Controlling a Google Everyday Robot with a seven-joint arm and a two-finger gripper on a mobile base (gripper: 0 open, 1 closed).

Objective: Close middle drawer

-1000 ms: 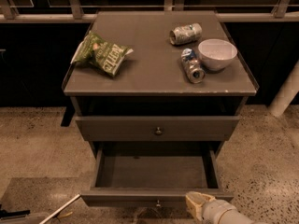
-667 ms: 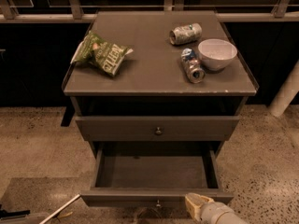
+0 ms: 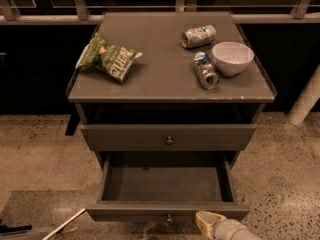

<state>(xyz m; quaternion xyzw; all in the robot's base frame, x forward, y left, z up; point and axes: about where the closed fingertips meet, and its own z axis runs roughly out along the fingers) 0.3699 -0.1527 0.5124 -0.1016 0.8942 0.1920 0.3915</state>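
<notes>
Camera view: a grey cabinet (image 3: 170, 79) is seen from above and in front, standing on a speckled floor (image 3: 35, 154). The middle drawer (image 3: 167, 211) is pulled well out toward the front, its shallow grey box open to view, and its small round knob (image 3: 169, 217) is set at the middle of the flat front. Above it, the upper drawer (image 3: 169, 137) is seen nearly shut under the tabletop.

The gripper (image 3: 207, 224) is found at the bottom of the frame, just to the right of the knob, at the front face of the middle drawer near its right end. Whether contact is made cannot be told, but its jaws are shut.

On the tabletop, a green chip bag (image 3: 107, 58) is laid near the left edge. A crushed can (image 3: 198, 36) is laid toward the back right corner, a white bowl (image 3: 232, 58) is placed near the right edge, and a second can (image 3: 205, 70) is laid just beside the bowl.
</notes>
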